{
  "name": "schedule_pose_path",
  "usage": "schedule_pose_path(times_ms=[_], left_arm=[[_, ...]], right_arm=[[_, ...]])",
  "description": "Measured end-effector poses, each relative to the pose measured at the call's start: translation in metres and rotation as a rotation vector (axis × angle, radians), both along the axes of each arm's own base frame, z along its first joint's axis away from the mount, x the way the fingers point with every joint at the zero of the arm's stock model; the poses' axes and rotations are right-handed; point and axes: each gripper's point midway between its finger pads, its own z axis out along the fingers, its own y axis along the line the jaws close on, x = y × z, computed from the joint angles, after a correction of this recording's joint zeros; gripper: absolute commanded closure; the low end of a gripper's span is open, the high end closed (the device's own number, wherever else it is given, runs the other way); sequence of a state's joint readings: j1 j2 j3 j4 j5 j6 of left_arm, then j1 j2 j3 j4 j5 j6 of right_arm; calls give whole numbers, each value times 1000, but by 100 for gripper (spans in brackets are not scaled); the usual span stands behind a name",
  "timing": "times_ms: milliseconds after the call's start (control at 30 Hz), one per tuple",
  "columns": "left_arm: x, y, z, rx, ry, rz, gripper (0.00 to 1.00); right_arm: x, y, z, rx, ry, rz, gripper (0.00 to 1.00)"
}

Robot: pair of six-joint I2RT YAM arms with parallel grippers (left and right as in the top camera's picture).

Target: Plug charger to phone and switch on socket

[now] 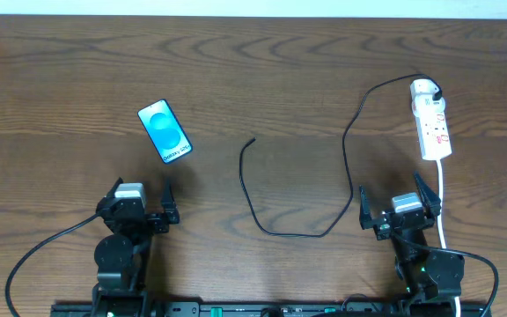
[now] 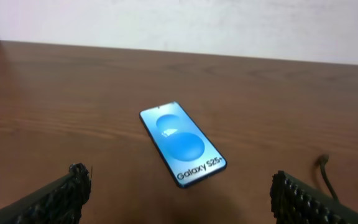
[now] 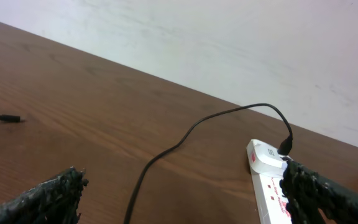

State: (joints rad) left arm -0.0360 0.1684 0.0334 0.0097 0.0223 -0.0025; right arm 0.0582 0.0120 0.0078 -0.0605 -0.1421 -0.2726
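Left arm: low at the near table edge, at 7 o'clock of the overhead view, wrist aimed toward 12.
Left gripper [image 1: 143,187]: jaws spread wide, nothing between them; the phone lies just beyond, toward 1 o'clock.
Right arm: low at the near edge, at 5 o'clock, also aimed toward 12.
Right gripper [image 1: 393,189]: spread wide and holding nothing (its wrist view shows the black cable lying on the wood between the fingers).
White cord [image 1: 442,202]: runs just beside the right gripper, on its 3 o'clock side, from the socket back toward 6.
Charger [image 1: 293,234]: slack on the table [image 1: 262,53]; it loops near between the arms, then climbs toward 1 o'clock to the socket's far end.
Connector tip [image 1: 251,140]: loose near table centre, pointing to about 1 o'clock, well apart from the phone at its 9 o'clock.
Phone [image 1: 165,132]: flat, screen up, at 10 o'clock of the table; long axis from 11 to 5, the "Galaxy S25+" end toward 5.
Socket [image 1: 432,123]: at 2 o'clock, long axis close to 12–6, rounded end far, where the black cable meets it.
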Motion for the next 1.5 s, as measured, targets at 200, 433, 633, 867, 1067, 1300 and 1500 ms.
schedule_pose_path(times_ms=[200,433,633,867,1067,1300,1500], left_arm=[[-1,0,-6,1,25,0,6],[-3,1,-14,3,58,3,6],[-5,0,-17,3,84,1,6],[-8,0,-19,4,107,1,6],[-8,0,-19,4,107,1,6],[-7,1,-18,4,104,1,6],[-7,1,-16,4,94,2,6]], right_arm=[[0,0,0,0,0,0,1],[0,0,0,0,0,0,1],[0,0,0,0,0,0,1],[0,0,0,0,0,0,1],[0,0,0,0,0,0,1],[0,0,0,0,0,0,1],[0,0,0,0,0,0,1]])
